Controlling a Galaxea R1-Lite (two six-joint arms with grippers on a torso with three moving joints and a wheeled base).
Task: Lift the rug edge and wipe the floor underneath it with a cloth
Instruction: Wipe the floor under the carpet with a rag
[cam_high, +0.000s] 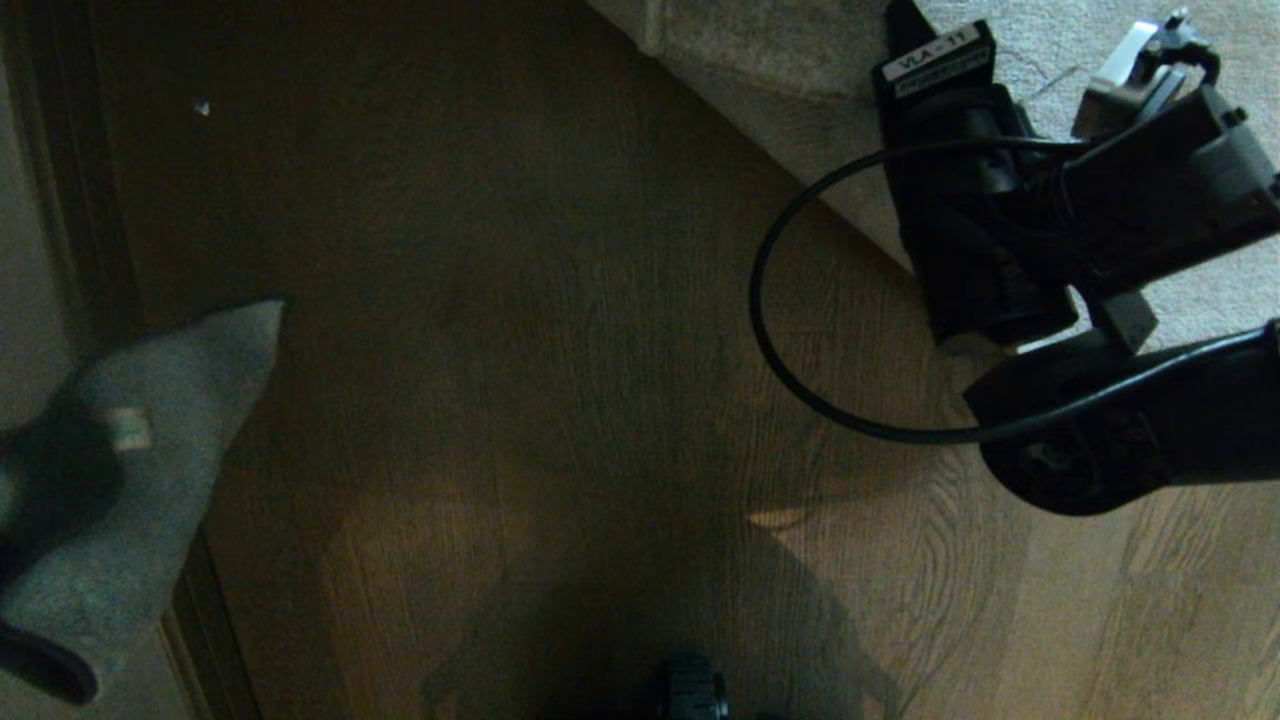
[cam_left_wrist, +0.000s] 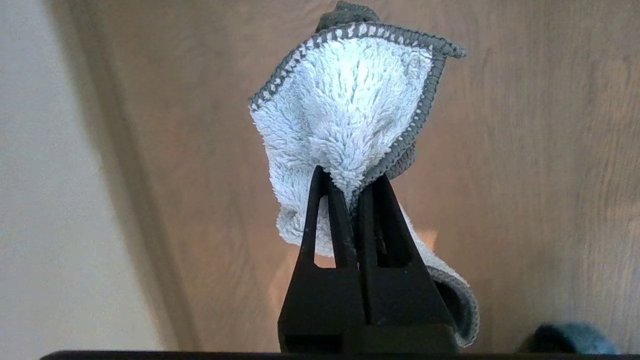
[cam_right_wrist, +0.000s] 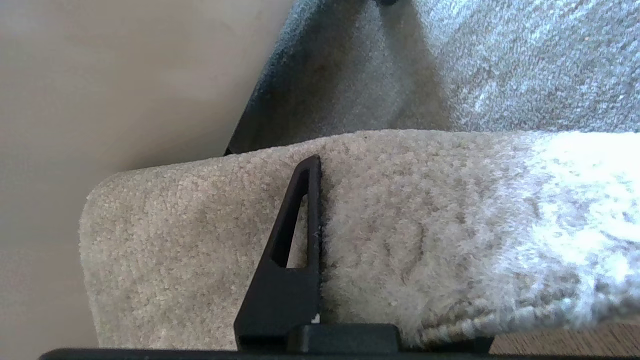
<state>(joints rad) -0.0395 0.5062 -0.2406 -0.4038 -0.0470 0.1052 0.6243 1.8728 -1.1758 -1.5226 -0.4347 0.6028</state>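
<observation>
My left gripper (cam_left_wrist: 350, 182) is shut on the cloth (cam_left_wrist: 350, 100), a small fluffy pale cloth with a grey stitched border that hangs above the floor (cam_left_wrist: 525, 175). The head view has the cloth (cam_high: 150, 440) at the far left, showing its small whitish tag. At the upper right, my right gripper (cam_high: 905, 15) reaches onto the pale plush rug, whose rug edge (cam_high: 800, 170) runs diagonally across the floor (cam_high: 520, 350). In the right wrist view the rug edge (cam_right_wrist: 425, 225) is raised and pinched in my right gripper (cam_right_wrist: 345, 170). One finger (cam_right_wrist: 300, 225) lies on the pile and the other is hidden beneath it.
A pale wall (cam_high: 25, 200) with a dark skirting strip (cam_high: 75, 200) borders the floor on the left. A small white speck (cam_high: 202, 107) lies on the planks. The right arm's black cable (cam_high: 775, 330) loops over the floor. Part of my base (cam_high: 690, 695) shows at the bottom.
</observation>
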